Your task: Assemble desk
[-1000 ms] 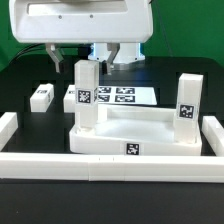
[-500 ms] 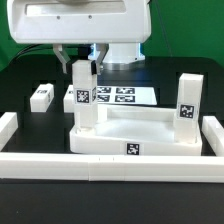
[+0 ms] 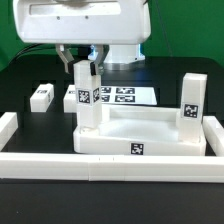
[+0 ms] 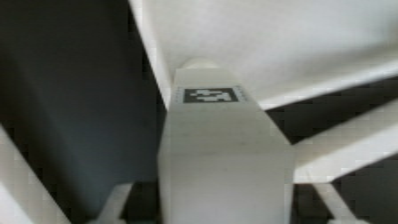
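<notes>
The desk slab, white with a raised rim and a tag on its front, lies mid-table. One white tagged leg stands upright at its corner on the exterior view's left, and a second leg stands at the right corner. My gripper is at the top of the first leg, with its jaws on either side of it. In the wrist view that leg fills the space between my fingers, and my gripper looks closed on it. A loose leg lies on the table at the left.
The marker board lies flat behind the slab. Long white border rails run along the front and at both sides. The robot's white base stands at the back.
My gripper closed its jaws on the top of the left leg. The slab and its legs then shifted slightly to the right.
</notes>
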